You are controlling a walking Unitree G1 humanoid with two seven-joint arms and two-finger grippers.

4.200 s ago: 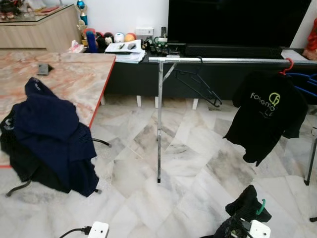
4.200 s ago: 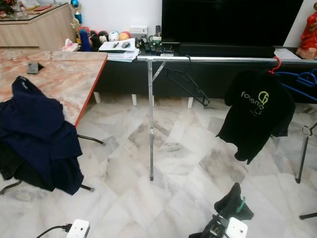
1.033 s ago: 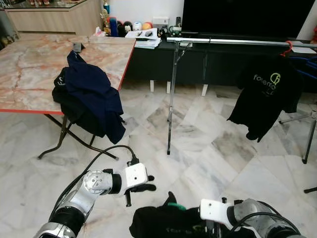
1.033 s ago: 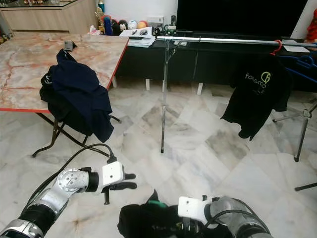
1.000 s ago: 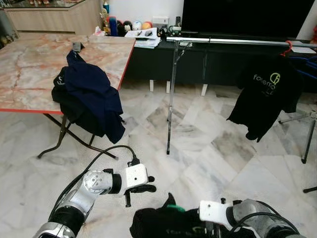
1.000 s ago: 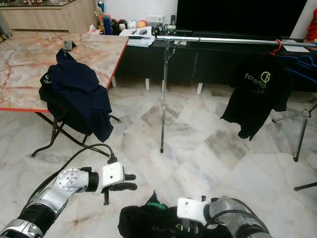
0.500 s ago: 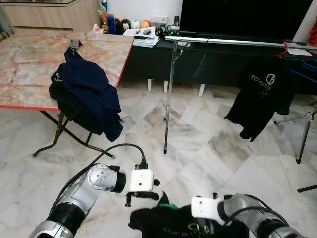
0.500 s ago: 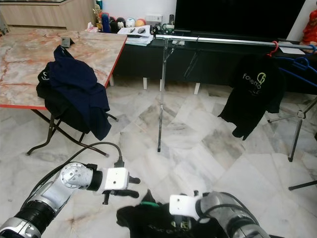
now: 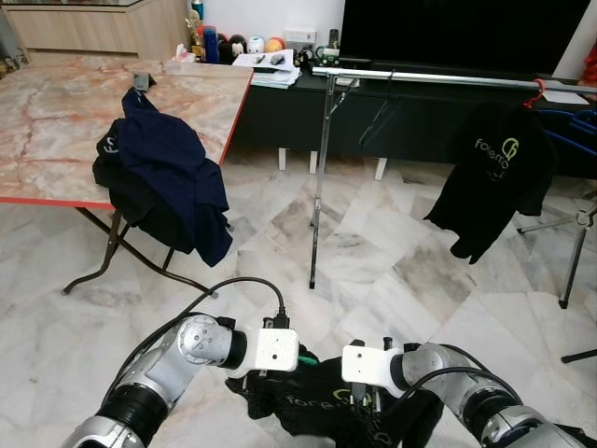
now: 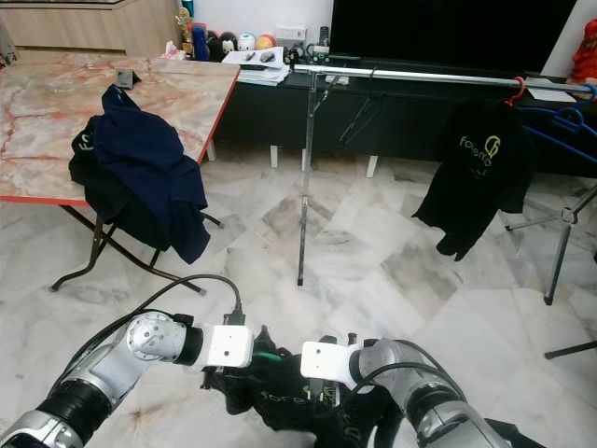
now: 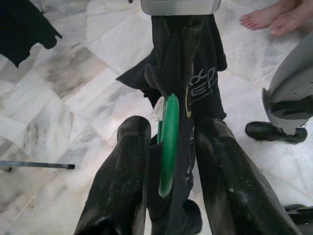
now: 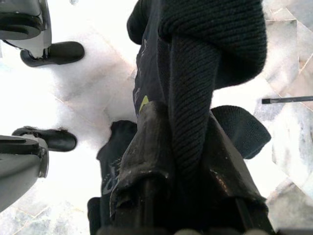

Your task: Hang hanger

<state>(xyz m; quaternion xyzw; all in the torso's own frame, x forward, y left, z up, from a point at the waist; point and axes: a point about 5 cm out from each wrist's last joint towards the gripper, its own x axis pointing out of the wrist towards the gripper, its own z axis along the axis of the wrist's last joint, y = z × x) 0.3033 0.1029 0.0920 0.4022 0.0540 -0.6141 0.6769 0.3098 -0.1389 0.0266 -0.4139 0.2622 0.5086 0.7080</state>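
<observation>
I hold a black T-shirt (image 9: pixel 322 411) low in front of me, above the marble floor (image 9: pixel 392 271), with both arms drawn in close together. My left gripper (image 11: pixel 168 147) has its two black fingers (image 11: pixel 122 186) standing partly apart on either side of the green hanger (image 11: pixel 168 142) that sits inside the shirt; the hanger's green edge and a fold of the black cloth run straight down the gap between them. I cannot tell whether the pads press the hanger or merely flank it. My right gripper (image 12: pixel 183 147) is closed narrow on a thick ribbed fold of the same shirt, the cloth bunched between its fingers (image 12: pixel 146 161) and hanging down past them. In the right eye view a bit of green hanger (image 10: pixel 269 356) pokes out between my two white wrist housings, just beside the left one.

Ahead of me stands the metal clothes rail (image 9: pixel 420 78), well apart from my grippers. Near its right end hangs another black T-shirt (image 9: pixel 499 177) on a red hanger (image 9: pixel 538 91), and an empty black hanger (image 9: pixel 378 117) dangles near the rail's left upright. To my left a marble-topped table (image 9: pixel 56 112) carries a dark blue garment (image 9: pixel 168 177) draped over its front edge.
</observation>
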